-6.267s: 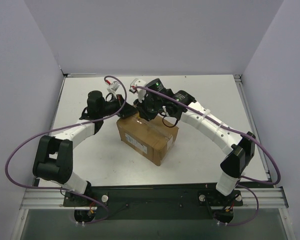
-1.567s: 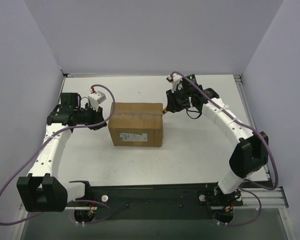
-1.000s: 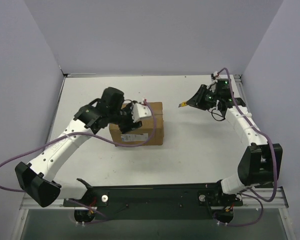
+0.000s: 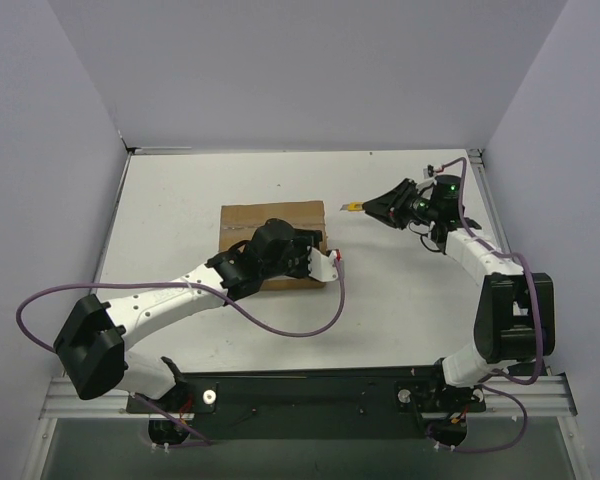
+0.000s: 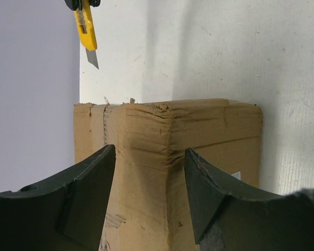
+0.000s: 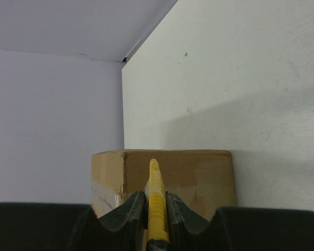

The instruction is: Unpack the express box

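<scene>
The express box (image 4: pixel 265 222) is a shut brown carton with taped seams in the middle of the table. My left gripper (image 4: pixel 300 262) hovers over its near right corner, jaws open and empty. In the left wrist view the fingers (image 5: pixel 89 193) stand either side of a crumpled box (image 5: pixel 199 136) corner, and I cannot tell whether they touch it. My right gripper (image 4: pixel 375 207) is shut on a yellow utility knife (image 4: pixel 351 208), blade out, pointing at the box from a short way right of it. The knife also shows in the right wrist view (image 6: pixel 156 201), with the box (image 6: pixel 199 172) beyond it, and in the left wrist view (image 5: pixel 87 31).
White table top (image 4: pixel 400 290) with lilac walls at the back and both sides. A purple cable (image 4: pixel 310 325) from my left arm loops over the table just in front of the box. A black rail (image 4: pixel 300 385) runs along the near edge.
My left gripper has swung from the box's top to its near right corner. My right gripper has edged the knife a little left toward the box. The box has stayed put.
</scene>
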Available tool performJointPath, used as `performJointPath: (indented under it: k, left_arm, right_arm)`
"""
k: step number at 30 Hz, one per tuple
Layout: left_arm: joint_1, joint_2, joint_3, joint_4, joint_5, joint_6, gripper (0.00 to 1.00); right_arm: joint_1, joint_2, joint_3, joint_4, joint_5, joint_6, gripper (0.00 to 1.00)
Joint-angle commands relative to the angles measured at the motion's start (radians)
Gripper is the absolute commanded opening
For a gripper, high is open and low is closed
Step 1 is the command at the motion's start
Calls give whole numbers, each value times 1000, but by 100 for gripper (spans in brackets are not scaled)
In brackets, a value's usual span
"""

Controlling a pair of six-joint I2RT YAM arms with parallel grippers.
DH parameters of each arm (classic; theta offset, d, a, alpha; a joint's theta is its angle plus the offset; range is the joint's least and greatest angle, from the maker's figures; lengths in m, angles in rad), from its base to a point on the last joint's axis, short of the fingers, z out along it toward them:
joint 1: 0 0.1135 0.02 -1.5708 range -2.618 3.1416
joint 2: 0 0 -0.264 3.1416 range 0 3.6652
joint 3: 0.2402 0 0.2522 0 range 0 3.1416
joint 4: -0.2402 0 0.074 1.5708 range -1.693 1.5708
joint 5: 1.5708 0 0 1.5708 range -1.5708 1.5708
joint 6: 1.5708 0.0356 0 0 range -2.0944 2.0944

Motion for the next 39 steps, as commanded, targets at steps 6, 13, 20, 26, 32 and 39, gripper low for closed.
performJointPath:
  k: [6,13,20,26,32,39]
  left_arm:
    - [-24,2,-8,57,-24,-67,64]
    - [-50,1,-20,52,-53,-96,64]
    - [-53,19,-14,66,-61,-101,64]
    - [-52,24,-17,83,-68,-107,64]
    - [-52,37,-17,84,-77,-110,64]
    - [-53,42,-23,138,-87,-121,64]
  right_arm:
    - [34,17,33,178,-36,130,0]
    - [50,23,34,164,-40,128,0]
    - [51,17,30,162,-46,131,0]
    - [54,20,29,178,-60,140,0]
    - [66,26,26,187,-77,142,0]
    - [79,31,41,144,-82,119,0]
